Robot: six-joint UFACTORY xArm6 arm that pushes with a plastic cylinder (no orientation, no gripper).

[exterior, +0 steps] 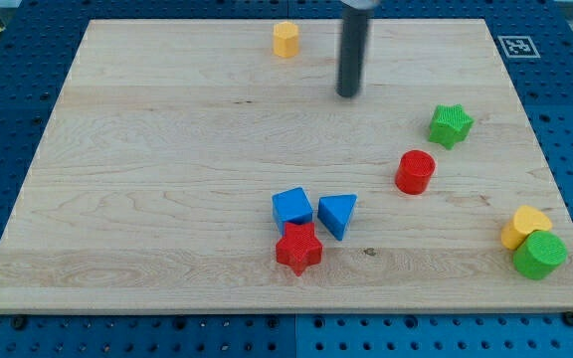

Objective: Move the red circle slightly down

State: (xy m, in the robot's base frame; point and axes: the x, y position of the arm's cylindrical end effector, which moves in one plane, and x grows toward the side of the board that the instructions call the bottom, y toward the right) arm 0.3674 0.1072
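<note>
Red circle: The red circle (415, 171), a short upright cylinder, stands on the wooden worktop (167, 199) toward the view's right, apart from every other block.
Our tip: My tip (348, 95) rests well apart from the red circle, at about 10 o'clock from it, touching nothing.
Claw: We carry no claw on this arm, only the dark rod, so there is nothing to be apart, together or clamped.
Neighbours: A green star (451, 125) sits near the red circle at 1 o'clock; a blue triangular block (337, 214) lies at 8 o'clock, just beside a blue cube (292, 207) and a red star (298, 249).
Farther off: A yellow hexagonal block stands near the view's top; a yellow block (524, 226) touches a green cylinder (539, 255) at the view's lower right.
Handling: We judge the red circle light, rigid and low, likely to slide easily on the smooth wood; its round wall may slip sideways off the rod if struck off-centre.
Where to press: We would meet it at its 12 o'clock side, dead centre, and push gently toward 6 o'clock.
Path: The wood at 6 o'clock of the red circle looks free, so a short nudge should disturb nothing.
</note>
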